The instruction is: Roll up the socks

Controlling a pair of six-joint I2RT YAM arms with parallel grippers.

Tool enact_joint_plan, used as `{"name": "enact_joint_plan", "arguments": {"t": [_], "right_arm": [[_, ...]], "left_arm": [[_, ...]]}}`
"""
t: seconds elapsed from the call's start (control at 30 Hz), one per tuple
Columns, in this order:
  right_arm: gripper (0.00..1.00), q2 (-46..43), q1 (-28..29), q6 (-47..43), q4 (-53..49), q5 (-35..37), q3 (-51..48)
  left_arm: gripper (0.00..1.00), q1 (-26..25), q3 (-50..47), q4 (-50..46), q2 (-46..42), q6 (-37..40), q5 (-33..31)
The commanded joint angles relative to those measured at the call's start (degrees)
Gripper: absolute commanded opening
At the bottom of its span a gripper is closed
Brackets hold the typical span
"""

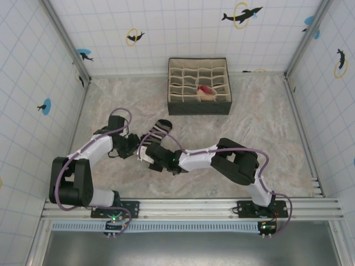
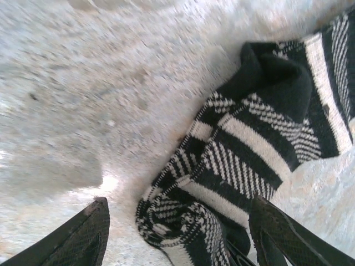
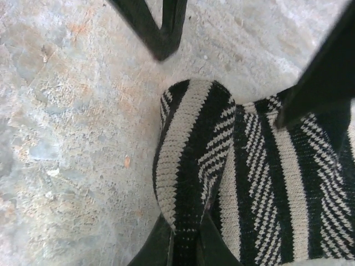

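The black sock with grey-white stripes lies on the mat left of centre, its near end folded into a loose roll. My left gripper stands open astride that rolled end, with one finger on the bare mat and the other past the sock's edge. From the opposite side, my right gripper is shut on a raised fold of the same sock. Both grippers meet over the sock, the left gripper beside the right gripper. The peach and red sock lies bundled in a cell of the organizer.
A dark fabric organizer box with many small cells stands at the back centre. Tiled walls close in the left, right and back sides. The marbled mat lies open to the right.
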Motion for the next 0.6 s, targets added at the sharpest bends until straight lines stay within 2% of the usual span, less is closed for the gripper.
{"name": "enact_joint_plan", "arguments": {"t": [0.0,0.13,0.27,0.4,0.57], "right_arm": [[0.0,3.31,-3.54,4.91,-13.47,-3.17,0.72],[0.0,3.78,-4.58,5.73,-16.38,-6.39,2.33],[0.0,4.76,-6.18,7.36,-20.52,-12.46,5.29],[0.0,6.84,-9.94,11.66,-25.09,-24.74,10.2],[0.0,9.72,-14.55,18.55,-26.74,-40.27,14.57]], "left_arm": [[0.67,2.16,0.62,-3.62,-3.0,0.15,-1.15],[0.67,4.35,-0.42,-2.33,-4.43,-0.46,-0.88],[0.65,5.42,-2.26,0.23,-6.08,-1.4,2.65],[0.64,5.4,-6.63,5.77,-8.43,-4.07,9.25],[0.62,5.24,-12.91,11.93,-12.97,-7.26,11.35]]}}
